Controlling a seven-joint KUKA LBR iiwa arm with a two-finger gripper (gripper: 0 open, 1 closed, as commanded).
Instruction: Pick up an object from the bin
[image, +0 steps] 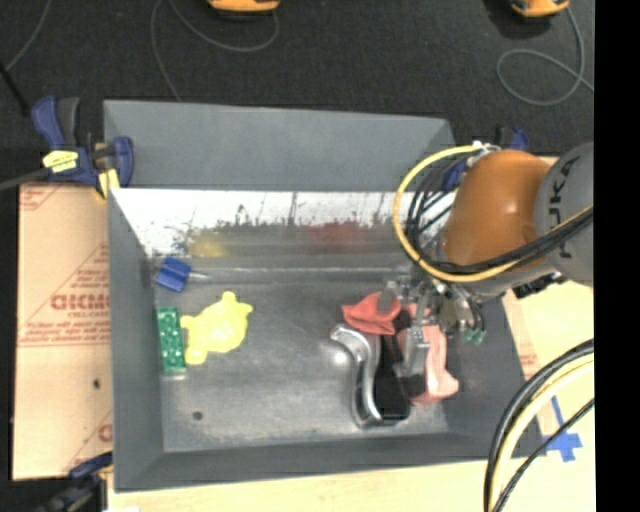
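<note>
Grey bin (280, 400), middle floor bare and open. The gripper (418, 338) hangs low by the right wall over a heap: silver curved piece (352, 365), red cloth (368, 312), pink thing (438, 375). Whether it is released or clenched, I cannot tell. Near the left wall: yellow toy (216, 328), green dotted block (170, 343), blue bit (172, 275)

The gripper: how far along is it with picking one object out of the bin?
Done: the gripper is down in the bin's right part, over a black piece and a pink one. In hand: a grasp there, perhaps; I cannot tell. Left: the lift. The yellow toy lies apart at the left.
</note>
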